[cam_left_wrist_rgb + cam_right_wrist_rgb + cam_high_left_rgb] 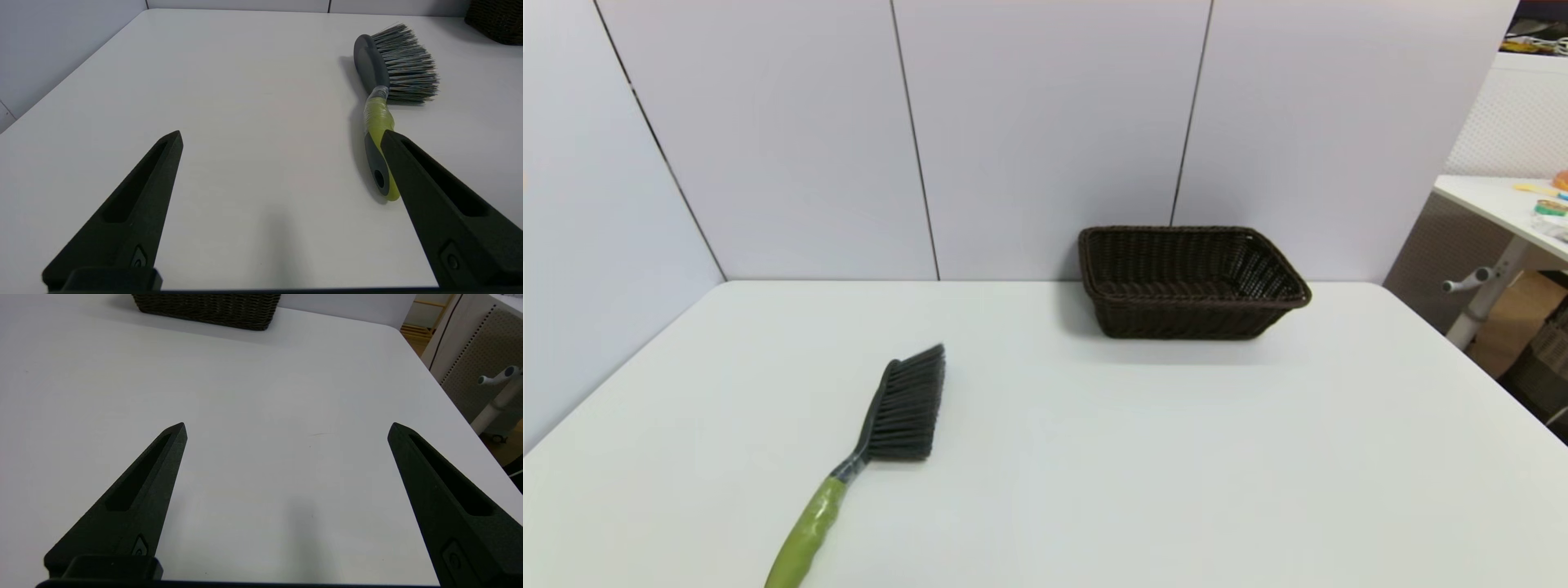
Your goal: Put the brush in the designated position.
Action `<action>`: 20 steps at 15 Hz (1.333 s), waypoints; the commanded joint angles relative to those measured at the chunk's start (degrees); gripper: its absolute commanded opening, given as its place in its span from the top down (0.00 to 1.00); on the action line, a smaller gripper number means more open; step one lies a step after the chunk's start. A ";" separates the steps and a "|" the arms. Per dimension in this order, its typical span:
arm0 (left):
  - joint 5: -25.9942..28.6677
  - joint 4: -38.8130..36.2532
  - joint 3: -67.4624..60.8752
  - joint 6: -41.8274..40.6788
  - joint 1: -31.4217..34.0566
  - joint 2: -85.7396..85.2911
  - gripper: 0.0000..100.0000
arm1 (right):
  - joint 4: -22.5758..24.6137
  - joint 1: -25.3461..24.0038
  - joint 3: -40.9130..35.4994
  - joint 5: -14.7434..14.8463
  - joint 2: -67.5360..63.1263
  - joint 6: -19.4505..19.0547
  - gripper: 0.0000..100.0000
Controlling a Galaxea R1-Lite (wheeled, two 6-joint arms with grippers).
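Observation:
The brush (pixel 874 453) lies flat on the white table at the front left, its olive-green handle toward me and its black bristles pointing to the right. In the left wrist view the brush (pixel 378 98) lies ahead and to one side of my left gripper (pixel 282 136), which is open, holds nothing and hovers low over the table; one finger (pixel 433 192) overlaps the end of the handle. My right gripper (pixel 288 428) is also open and empty over bare table on the right side. Neither arm shows in the head view.
A dark woven basket (pixel 1262 282) stands at the back of the table, right of centre, against the wall; its wall (pixel 212 308) shows in the right wrist view. Pale wall panels close the back and left. The table's right edge drops off toward another desk (pixel 1499 204).

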State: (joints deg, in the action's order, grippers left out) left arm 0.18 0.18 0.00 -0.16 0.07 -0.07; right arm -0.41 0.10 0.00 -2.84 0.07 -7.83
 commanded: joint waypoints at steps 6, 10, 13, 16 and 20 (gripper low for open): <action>-0.01 -0.01 0.00 -0.02 0.01 0.07 0.00 | -0.02 -0.01 -0.09 -0.06 -0.07 -0.08 0.00; -0.01 -0.01 0.00 -0.02 0.01 0.07 0.00 | -0.02 -0.01 -0.09 -0.06 -0.07 -0.08 0.00; -0.01 -0.01 0.00 0.07 0.01 0.07 0.00 | -0.02 -0.01 -0.09 -0.06 -0.07 -0.08 0.00; -0.09 0.08 0.09 -0.02 0.01 2.18 0.00 | -0.02 -0.01 -0.09 -0.06 -0.07 -0.08 0.00; -0.09 6.94 12.66 -2.65 -0.51 13.87 0.00 | -0.02 -0.01 -0.09 -0.06 -0.07 -0.08 0.00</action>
State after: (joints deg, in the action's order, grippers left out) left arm 0.40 2.50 4.40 -1.43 0.02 4.60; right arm -0.46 0.10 0.00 -2.86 0.07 -7.83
